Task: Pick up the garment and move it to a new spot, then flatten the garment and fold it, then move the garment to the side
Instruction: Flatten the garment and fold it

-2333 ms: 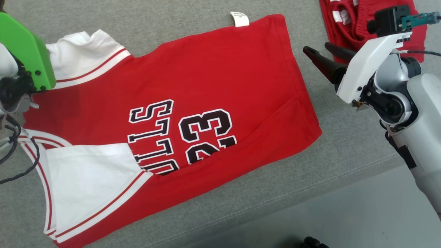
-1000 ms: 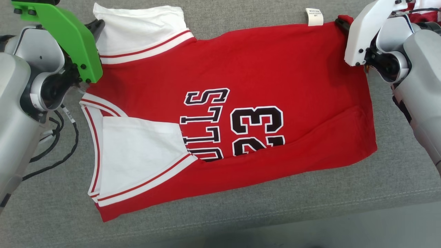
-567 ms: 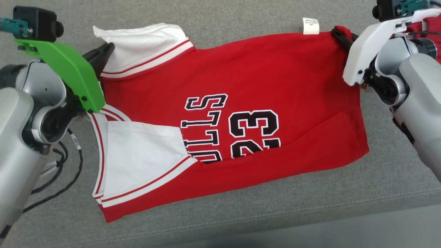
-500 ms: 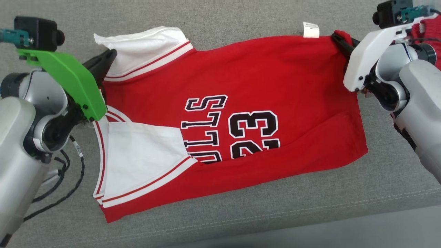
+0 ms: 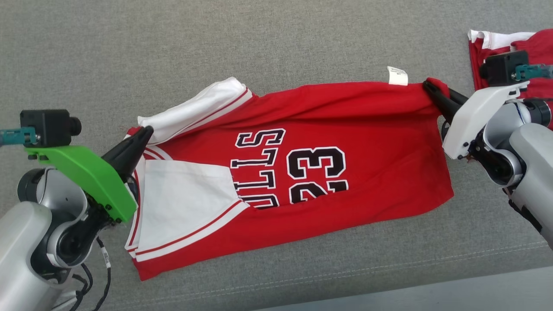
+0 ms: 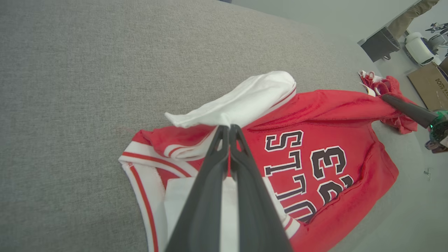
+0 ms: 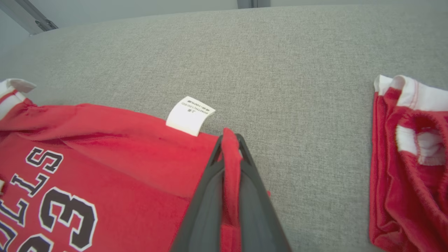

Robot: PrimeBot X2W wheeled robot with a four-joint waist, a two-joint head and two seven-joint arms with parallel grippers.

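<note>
A red jersey (image 5: 354,129) with white panels and the black number 23 lies across the grey cushion. My left gripper (image 5: 146,133) is shut on its white-trimmed shoulder edge at the far left; the left wrist view shows the closed fingers (image 6: 229,130) pinching that white fabric. At the jersey's far right corner my right gripper (image 5: 431,87) is shut on the red hem, close to the white label (image 5: 397,76). In the right wrist view red cloth (image 7: 229,154) runs between the fingers. The far edge of the jersey is lifted and bunched toward me.
A second red and white garment (image 5: 525,45) lies crumpled at the far right of the cushion (image 5: 259,43). The cushion's front seam (image 5: 389,268) runs near me, with pale floor (image 5: 475,298) beyond it. A cardboard box (image 6: 430,84) stands on the floor.
Both grippers have pulled the jersey's far edge toward me, so its upper part now folds and bunches. The camera view has shifted, showing more bare cushion beyond the jersey.
</note>
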